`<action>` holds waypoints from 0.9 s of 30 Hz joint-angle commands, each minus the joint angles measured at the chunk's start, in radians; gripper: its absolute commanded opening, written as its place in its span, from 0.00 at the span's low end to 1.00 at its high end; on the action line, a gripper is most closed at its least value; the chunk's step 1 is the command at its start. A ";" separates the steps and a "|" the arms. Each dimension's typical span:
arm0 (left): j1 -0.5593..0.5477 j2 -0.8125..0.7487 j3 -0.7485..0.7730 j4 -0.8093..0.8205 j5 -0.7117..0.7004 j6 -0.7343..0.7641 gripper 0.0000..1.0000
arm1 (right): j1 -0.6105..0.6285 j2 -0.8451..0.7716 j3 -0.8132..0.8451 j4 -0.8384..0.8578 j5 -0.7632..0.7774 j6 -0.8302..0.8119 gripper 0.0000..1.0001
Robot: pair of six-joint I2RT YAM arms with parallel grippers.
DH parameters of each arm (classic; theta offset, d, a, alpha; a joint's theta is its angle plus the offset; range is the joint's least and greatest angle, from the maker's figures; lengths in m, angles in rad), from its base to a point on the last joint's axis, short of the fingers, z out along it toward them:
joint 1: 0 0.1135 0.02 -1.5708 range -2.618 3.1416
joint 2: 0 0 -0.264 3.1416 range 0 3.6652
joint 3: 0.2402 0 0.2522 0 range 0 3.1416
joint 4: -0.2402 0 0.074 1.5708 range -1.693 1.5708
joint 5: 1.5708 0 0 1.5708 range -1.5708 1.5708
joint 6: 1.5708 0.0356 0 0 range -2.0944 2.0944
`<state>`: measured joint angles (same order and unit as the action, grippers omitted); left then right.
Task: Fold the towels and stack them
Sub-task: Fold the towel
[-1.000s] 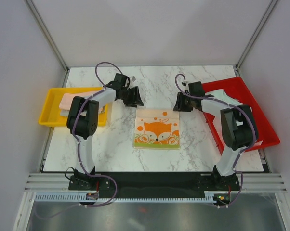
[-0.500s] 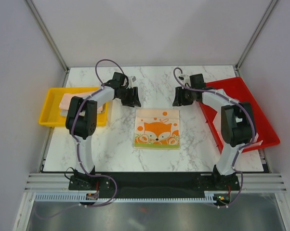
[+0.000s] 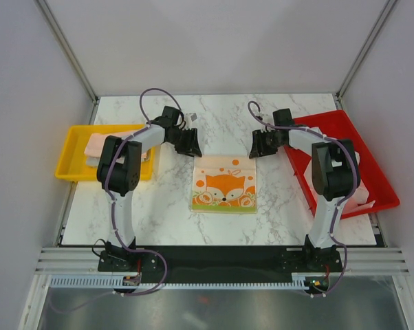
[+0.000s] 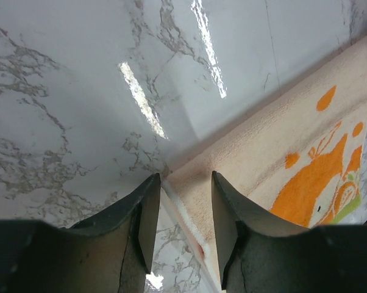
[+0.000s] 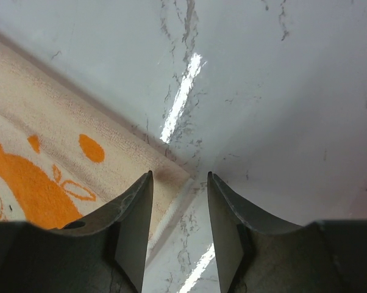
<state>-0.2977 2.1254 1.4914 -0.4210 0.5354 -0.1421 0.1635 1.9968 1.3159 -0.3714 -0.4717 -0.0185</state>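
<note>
— Marble tabletop: how far along?
— Fox towel lies flat, unfolded. Left pincer and right pincer straddle its far corners, half-open, holding nothing. Left of it, yellow tray holds towels.

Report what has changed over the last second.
Both arms shifted a little. The left hand edged toward the fox towel at its far left corner. The right hand, its elbow swinging inward, settled over the far right corner. Both hands stand open astride the corners; nothing was gripped or released. The fox towel, the yellow tray with its towels and the red tray stayed put.
</note>
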 commanded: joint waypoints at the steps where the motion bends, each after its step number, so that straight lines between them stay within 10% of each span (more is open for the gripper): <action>1: 0.002 0.027 0.015 -0.021 0.017 0.067 0.46 | 0.004 0.017 0.029 -0.011 -0.061 -0.055 0.48; 17: 0.002 0.002 0.012 -0.101 -0.035 0.121 0.48 | -0.005 0.034 0.043 -0.035 -0.068 -0.072 0.49; 27: 0.005 0.014 0.079 -0.111 0.011 0.113 0.02 | -0.007 0.037 0.069 -0.008 -0.136 -0.057 0.00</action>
<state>-0.2977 2.1288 1.5101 -0.5152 0.5266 -0.0582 0.1596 2.0308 1.3346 -0.4057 -0.5583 -0.0696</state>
